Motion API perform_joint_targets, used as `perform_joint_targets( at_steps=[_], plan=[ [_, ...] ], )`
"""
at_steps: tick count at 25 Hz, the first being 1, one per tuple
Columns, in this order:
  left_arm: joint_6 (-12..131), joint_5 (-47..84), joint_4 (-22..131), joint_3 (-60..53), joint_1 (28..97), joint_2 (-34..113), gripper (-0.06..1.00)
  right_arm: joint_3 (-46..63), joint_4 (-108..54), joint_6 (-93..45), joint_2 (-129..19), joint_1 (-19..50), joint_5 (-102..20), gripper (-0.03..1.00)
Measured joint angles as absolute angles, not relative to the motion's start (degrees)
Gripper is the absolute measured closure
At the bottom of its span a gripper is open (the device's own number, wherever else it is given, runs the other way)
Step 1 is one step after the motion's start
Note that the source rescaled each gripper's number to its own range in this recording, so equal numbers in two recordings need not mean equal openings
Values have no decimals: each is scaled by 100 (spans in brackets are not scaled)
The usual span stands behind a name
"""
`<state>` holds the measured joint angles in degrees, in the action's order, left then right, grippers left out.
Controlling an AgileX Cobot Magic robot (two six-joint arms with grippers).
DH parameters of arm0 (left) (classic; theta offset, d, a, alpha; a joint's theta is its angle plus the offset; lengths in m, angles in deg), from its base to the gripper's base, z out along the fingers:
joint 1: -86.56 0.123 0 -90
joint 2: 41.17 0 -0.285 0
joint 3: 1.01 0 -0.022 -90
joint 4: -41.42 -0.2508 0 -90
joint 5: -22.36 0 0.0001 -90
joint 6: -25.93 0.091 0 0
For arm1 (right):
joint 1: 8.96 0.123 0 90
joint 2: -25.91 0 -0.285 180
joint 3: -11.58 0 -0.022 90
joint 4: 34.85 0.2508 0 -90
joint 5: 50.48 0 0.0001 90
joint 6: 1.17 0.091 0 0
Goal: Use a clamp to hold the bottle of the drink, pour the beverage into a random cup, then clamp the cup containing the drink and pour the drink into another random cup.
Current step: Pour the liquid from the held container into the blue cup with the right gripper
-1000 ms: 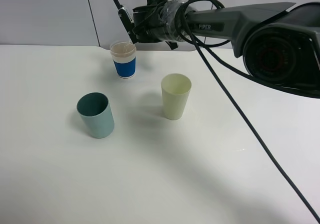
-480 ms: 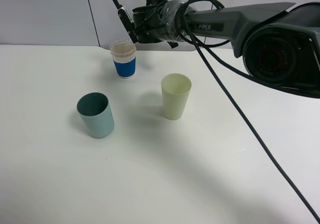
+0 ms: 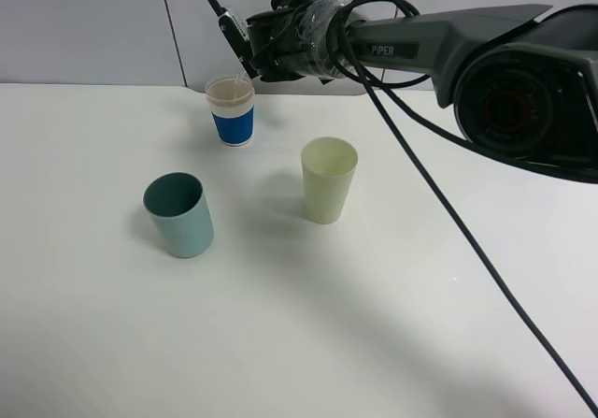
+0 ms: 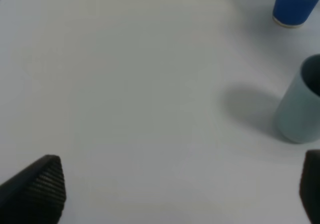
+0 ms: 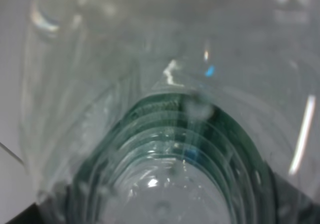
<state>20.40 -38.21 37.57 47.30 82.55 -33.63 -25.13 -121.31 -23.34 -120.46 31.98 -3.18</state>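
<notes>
Across the back of the white surface [image 3: 392, 343], the right arm [image 3: 439, 39]. Near the middle, a pale green tumbler [image 3: 328, 182]; left of it, well apart, a teal tumbler [image 3: 179, 217]; behind both, a blue-banded paper cup [image 3: 232, 111]. Just above that cup, right fingers [image 3: 250, 53] clenched on a clear green-labelled bottle [image 5: 175, 174]. Near the teal tumbler, left fingers [image 4: 42, 184] released, spread wide.

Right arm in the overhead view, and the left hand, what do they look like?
The right arm is dark grey with white PIPER lettering, clear tape wrapped near its wrist and black cables trailing off. The left hand has black, ribbed fingertips.
</notes>
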Motion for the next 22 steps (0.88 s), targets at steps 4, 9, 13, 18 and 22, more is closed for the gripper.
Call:
perform_joint_targets(
  at_steps=[4,9,13,18,22],
  plan=[
    [2040,-3821,3757,4730,8255,-3363,11,-2513,-12271,-2334,-12046,3198,-318,97],
    [2040,-3821,3757,4730,8255,-3363,11,-2513,-12324,-2334,-12046,3198,-318,97],
    [2040,-3821,3757,4730,8255,-3363,11,-2513,-12388,-2334,-12046,3198,-319,97],
    [2040,-3821,3757,4730,8255,-3363,11,-2513,-12434,-2334,-12046,3198,-332,97],
    [2040,-3821,3757,4730,8255,-3363,11,-2513,-12470,-2381,-12046,3198,-393,97]
  ],
)
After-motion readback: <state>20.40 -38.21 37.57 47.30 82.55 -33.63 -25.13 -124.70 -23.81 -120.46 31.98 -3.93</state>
